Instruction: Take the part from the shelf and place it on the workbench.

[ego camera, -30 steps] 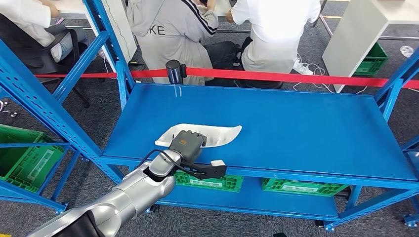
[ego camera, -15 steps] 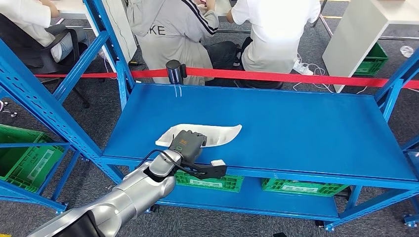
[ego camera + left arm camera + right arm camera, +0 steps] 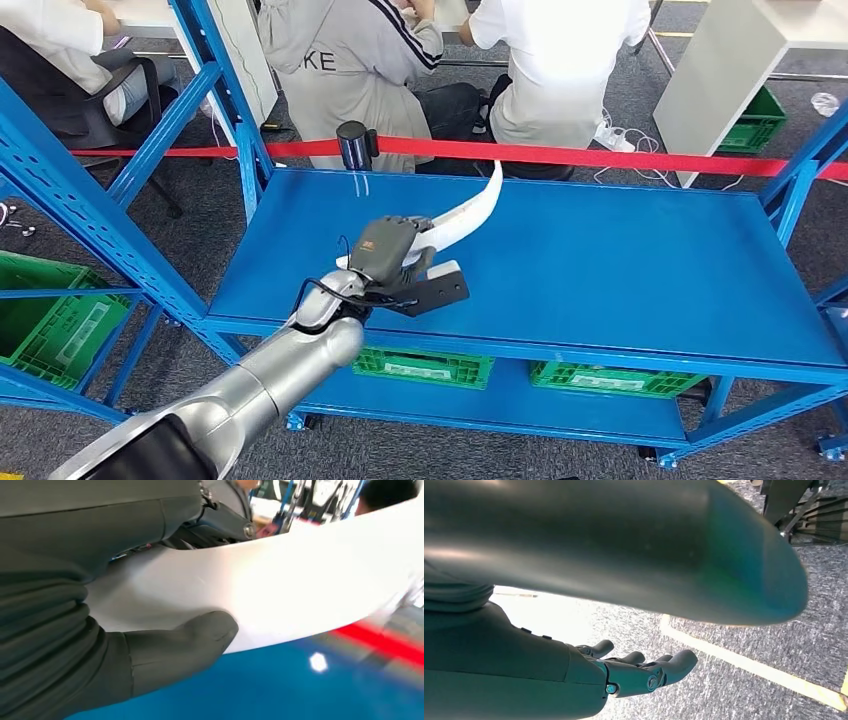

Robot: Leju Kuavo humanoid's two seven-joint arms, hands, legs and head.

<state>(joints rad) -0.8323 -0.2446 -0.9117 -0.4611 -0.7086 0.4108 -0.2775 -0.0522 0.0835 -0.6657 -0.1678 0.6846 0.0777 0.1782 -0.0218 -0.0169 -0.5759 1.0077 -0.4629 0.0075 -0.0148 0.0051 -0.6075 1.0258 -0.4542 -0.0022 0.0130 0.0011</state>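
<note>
Up above the big blue metal shelf (image 3: 600, 260), the robot's left hand (image 3: 392, 255) holds the long white curved plastic part (image 3: 462, 214). The part is off the shelf top and tilted, with its pointed tip high in the air, near the red barrier tape (image 3: 600, 156) in the picture. The wider end of the part sits in the hand. In the left wrist view the thick grey thumb (image 3: 192, 642) presses on one side of the white part (image 3: 280, 585), and the darker fingers (image 3: 220, 522) wrap over the other edge, so the fingers are clamped on the part. The silver left arm (image 3: 270, 380) comes up from the low left corner and reaches over the front edge of the shelf.

The right hand (image 3: 634, 672) hangs over grey carpet floor (image 3: 744, 680) with a yellow line (image 3: 754, 670) on it. Its dark fingers (image 3: 674, 665) are gently curled and a little apart, and nothing is in them.

Under the shelf top sit green plastic crates (image 3: 600, 378) on a lower level. Another green crate (image 3: 45, 320) sits off to the left. Behind the red tape, people (image 3: 350, 70) sit with their backs turned, one in a grey top and one in a white shirt (image 3: 555, 70). A small dark post (image 3: 352, 146) stands at the back edge of the shelf, where the tape passes.
</note>
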